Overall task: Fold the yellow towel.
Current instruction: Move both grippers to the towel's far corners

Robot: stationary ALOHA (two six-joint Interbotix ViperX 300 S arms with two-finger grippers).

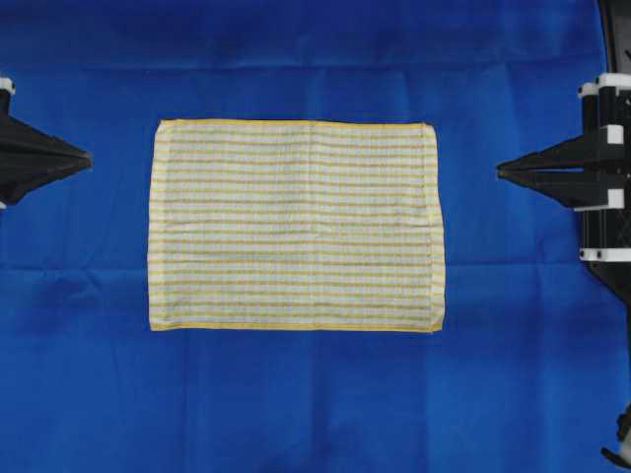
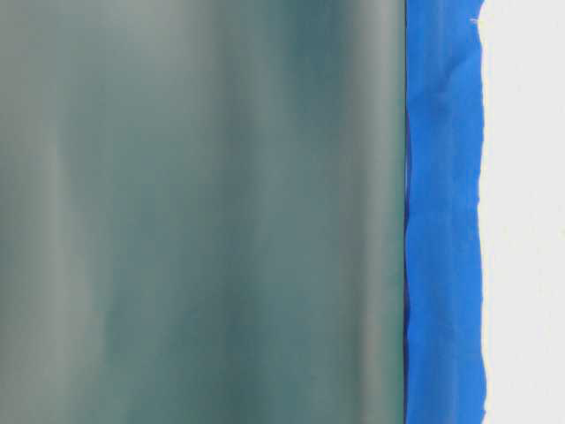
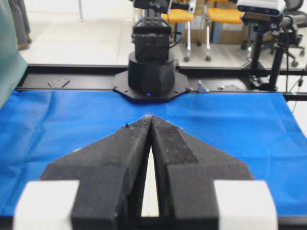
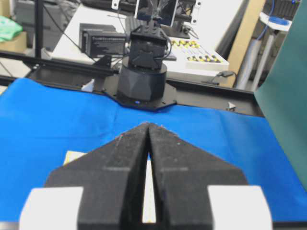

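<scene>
The yellow towel [image 1: 296, 225] lies flat and unfolded in the middle of the blue cloth, its long sides running left to right. My left gripper [image 1: 87, 158] is shut and empty, its tip pointing at the towel from the left, a short gap away from the towel's left hem. My right gripper [image 1: 501, 171] is also shut and empty, pointing at the towel's right hem from a similar gap. In the left wrist view the left gripper [image 3: 151, 117] shows closed tips, with a sliver of towel [image 3: 151, 191] behind them. The right gripper [image 4: 148, 125] looks the same, with a towel corner [image 4: 74, 156] beside it.
A large blue cloth [image 1: 296, 394] covers the whole table. The opposite arm's black base [image 3: 151, 76] stands at the far edge in the left wrist view, and another base [image 4: 144, 81] in the right wrist view. A green sheet [image 2: 203, 212] fills most of the table-level view.
</scene>
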